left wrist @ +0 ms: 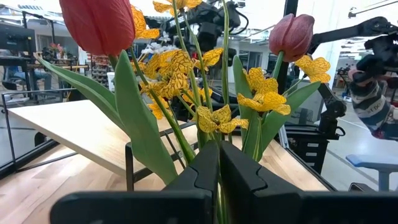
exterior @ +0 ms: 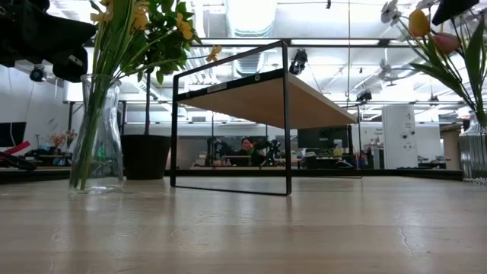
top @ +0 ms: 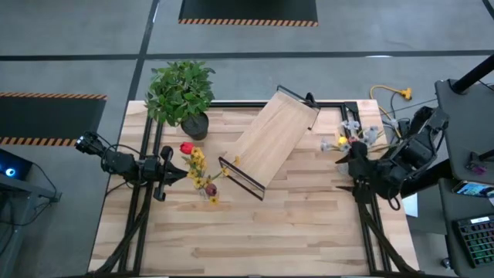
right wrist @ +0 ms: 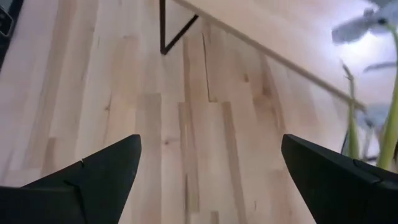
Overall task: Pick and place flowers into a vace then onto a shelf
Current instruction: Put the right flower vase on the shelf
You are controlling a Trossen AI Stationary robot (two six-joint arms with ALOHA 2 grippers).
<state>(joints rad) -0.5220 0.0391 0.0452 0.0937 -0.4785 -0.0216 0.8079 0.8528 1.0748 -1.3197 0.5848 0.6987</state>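
A bunch of flowers [top: 197, 171] with a red tulip [left wrist: 96, 25], a dark pink tulip and yellow blossoms stands in a clear glass vase [exterior: 95, 137] on the table's left part. My left gripper [left wrist: 219, 149] is shut at the stems, reaching in from the left [top: 177, 176]. The pale wood shelf [top: 274, 139] on its black frame stands at the table's middle. My right gripper [right wrist: 211, 162] is open over bare wood [top: 345, 166], beside a second vase of flowers [top: 351, 137]. My left gripper pinches a thin green stem [left wrist: 219, 202] between its two fingers, below the blossoms. The fingers come in level from the table's left and lie across the stem. The flowers stand upright with their lower stems in the vase, which rests on the table.
A bushy green plant in a dark pot [top: 183, 96] stands at the far left, just behind the vase. The second vase [exterior: 475, 152], with yellow, pink and pale blossoms, is at the far right. Bare tabletop [top: 270, 232] stretches along the near side.
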